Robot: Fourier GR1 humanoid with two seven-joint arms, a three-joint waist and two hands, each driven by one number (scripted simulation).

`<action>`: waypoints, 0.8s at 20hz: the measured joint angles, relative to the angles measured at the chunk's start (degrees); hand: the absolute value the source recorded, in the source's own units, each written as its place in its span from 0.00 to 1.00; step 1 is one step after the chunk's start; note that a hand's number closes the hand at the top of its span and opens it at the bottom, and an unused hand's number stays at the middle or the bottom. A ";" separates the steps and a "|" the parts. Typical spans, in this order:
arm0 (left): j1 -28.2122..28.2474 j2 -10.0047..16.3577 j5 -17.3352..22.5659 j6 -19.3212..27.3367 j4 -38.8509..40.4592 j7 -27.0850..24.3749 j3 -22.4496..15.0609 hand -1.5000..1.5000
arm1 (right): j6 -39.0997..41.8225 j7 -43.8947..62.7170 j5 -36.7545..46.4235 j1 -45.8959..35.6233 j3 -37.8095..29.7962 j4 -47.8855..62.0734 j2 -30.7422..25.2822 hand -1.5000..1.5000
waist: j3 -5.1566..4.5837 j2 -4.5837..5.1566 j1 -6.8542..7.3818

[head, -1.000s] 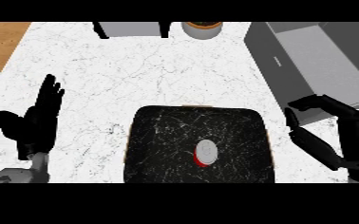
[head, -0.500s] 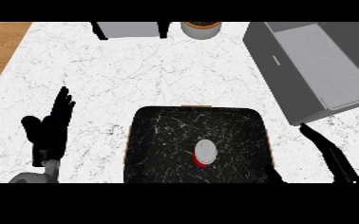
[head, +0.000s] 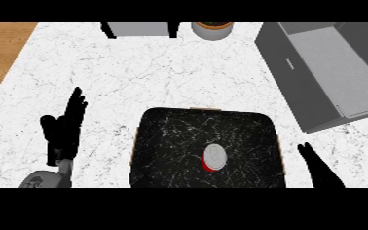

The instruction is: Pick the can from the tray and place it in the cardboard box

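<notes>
Straight fingers pointing up on the black left hand, holding nothing, resting left of the black marbled rectangular tray. Straight fingers likewise on the black right hand, empty, just right of the tray. Small red-and-white can upright on the tray, near its middle, untouched. Open grey rectangular cardboard box beyond the tray's far right corner.

At the lower left of the frame, the left robot hand is matte black, with long slim fingers and a shorter thumb, on a rounded grey forearm. At the lower right, the right robot hand shows only black, tapering fingers.
</notes>
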 measured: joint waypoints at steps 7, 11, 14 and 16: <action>-1.07 -0.49 -0.90 -0.18 -0.07 0.87 -0.10 0.50 | 17.47 16.01 7.25 -11.24 10.18 0.19 7.89 0.00 | 0.04 0.05 0.98; -1.24 -0.54 -1.16 -0.71 0.20 0.68 0.15 0.50 | 20.49 19.84 7.52 -15.55 12.29 1.44 9.55 0.00 | 0.05 0.15 1.25; -1.28 -0.75 -1.22 -1.10 0.83 0.17 0.37 0.50 | 21.76 21.01 5.89 -15.83 11.99 1.70 9.37 0.00 | 0.06 0.23 1.25; -1.19 -0.93 -1.50 -0.91 0.76 -0.05 0.43 0.50 | 22.14 21.76 4.40 -15.95 11.91 2.03 9.42 0.00 | 0.08 0.25 1.35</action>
